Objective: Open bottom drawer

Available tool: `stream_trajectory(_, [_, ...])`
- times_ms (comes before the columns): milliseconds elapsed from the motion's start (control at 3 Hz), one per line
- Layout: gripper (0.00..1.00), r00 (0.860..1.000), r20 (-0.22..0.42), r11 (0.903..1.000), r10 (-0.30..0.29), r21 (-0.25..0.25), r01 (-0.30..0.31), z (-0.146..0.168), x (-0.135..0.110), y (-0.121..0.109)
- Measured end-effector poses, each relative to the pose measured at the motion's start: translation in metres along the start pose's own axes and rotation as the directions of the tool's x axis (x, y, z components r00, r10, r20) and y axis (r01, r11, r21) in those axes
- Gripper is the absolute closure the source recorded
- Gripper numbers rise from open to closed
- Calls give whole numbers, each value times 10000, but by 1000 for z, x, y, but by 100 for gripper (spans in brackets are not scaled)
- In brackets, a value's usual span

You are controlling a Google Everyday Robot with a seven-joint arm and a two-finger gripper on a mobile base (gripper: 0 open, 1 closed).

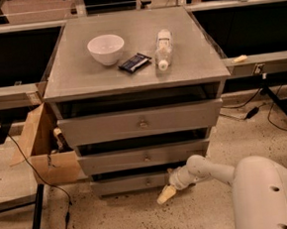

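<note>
The bottom drawer (129, 183) is the lowest, narrowest grey front of the cabinet, with a small round knob (148, 181) at its centre. It sits slightly set back under the middle drawer (142, 158) and the top drawer (140, 122). My gripper (166, 193) hangs at the end of the white arm, just right of and below the knob, close to the floor. Its cream fingertip points down and left, apart from the knob.
On the cabinet top (80, 71) stand a white bowl (106, 49), a dark packet (134, 62) and a lying plastic bottle (162, 49). An open cardboard box (41, 144) stands left of the cabinet. Cables and a stand leg (36, 214) lie on the speckled floor.
</note>
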State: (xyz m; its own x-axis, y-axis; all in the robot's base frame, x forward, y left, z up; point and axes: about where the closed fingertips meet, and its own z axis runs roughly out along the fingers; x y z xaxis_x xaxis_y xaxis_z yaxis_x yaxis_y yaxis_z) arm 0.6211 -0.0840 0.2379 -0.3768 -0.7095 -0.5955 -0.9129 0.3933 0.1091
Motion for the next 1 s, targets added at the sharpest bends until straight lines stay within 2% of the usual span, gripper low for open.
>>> stream_trajectory(333, [0,9986,478,9985,-237,508,213,-2,-7,0])
stream_trajectory(1000, [0,9973,525,9938,-507,1018,452,18,-12,-13])
